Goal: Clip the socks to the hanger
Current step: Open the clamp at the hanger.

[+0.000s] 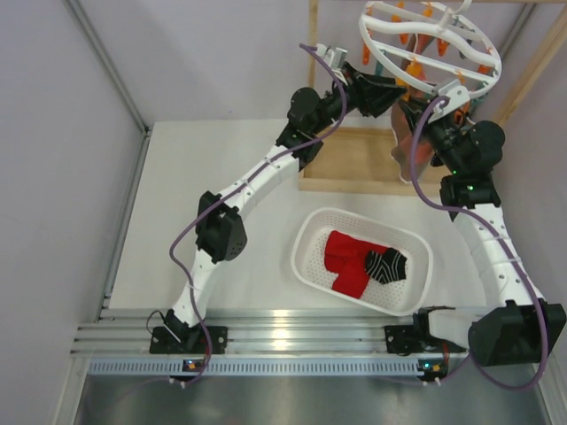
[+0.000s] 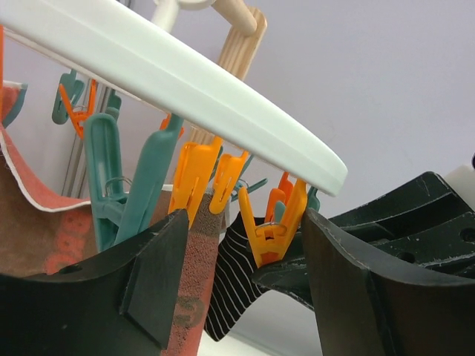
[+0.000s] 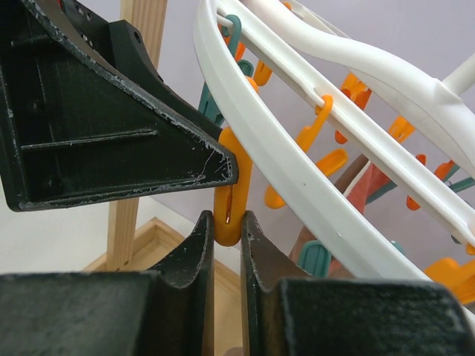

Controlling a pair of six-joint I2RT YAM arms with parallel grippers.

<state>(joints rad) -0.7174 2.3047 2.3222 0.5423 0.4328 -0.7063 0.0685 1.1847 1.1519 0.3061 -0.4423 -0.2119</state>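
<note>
One orange clip [image 3: 233,174] on the hanger [image 3: 289,185] rim sat pinched in the right claw [image 3: 227,219]. The left claw [image 2: 243,222] gaped half-wide in front of a striped sock [image 2: 226,297].

- Hanger [image 2: 223,96]: white.
- Clip [image 3: 228,204] between right gripper [image 3: 227,222] jaws: orange.
- Sock [image 2: 226,289] beyond left gripper [image 2: 243,222] jaws: black, thin white stripes.
- Tall clip [image 2: 111,178] beside those jaws: teal.

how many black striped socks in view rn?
2. One striped sock lies in the white basket beside the red socks; another striped sock hangs under the hanger behind an orange clip. More may be hidden.
</note>
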